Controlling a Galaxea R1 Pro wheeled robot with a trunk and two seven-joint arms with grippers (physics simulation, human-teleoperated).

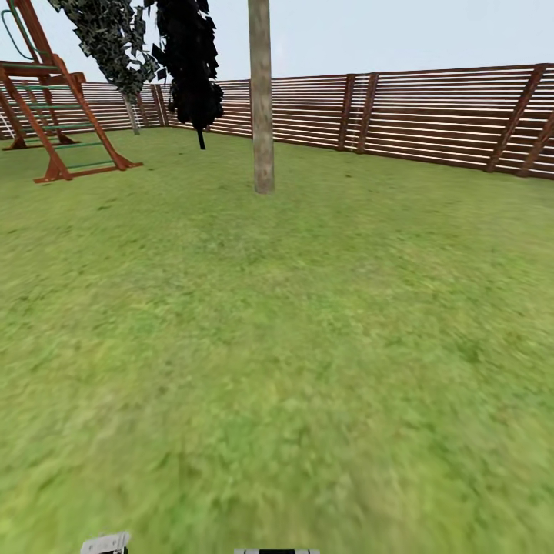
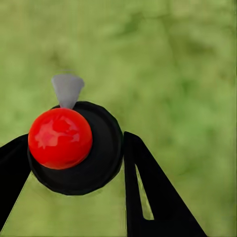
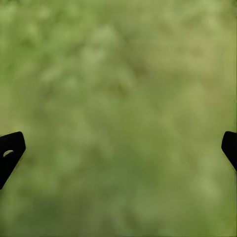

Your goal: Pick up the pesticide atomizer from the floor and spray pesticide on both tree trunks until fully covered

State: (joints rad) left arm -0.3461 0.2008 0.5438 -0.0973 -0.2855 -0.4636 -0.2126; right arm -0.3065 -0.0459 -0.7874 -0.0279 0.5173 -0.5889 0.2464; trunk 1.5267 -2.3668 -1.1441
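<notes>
Clamped between the two black fingers of the left pincer sits the pesticide atomizer, seen from above in the left wrist view: a round black body with a glossy red ball on top and a small grey nozzle pointing away from the wrist. Both fingers touch its sides, so the left pincer is gripping it, with blurred green lawn beneath.

Over the same grass, the right pincer stands wide apart, its two black fingertips at opposite edges of the right wrist view with nothing between them.

From the head view, two pale bits of the robot's body show at the nearest edge of the lawn. Well beyond them, across open grass, a tree trunk rises straight and bare, mottled grey-tan, its top cut off by the frame. Left of the trunk and farther back stands a red-brown wooden play frame with green rungs. Between that frame and the trunk hang a grey-leaved shrub and a dark, nearly black one. Behind the trunk runs the brown slatted fence, under a pale sky.
</notes>
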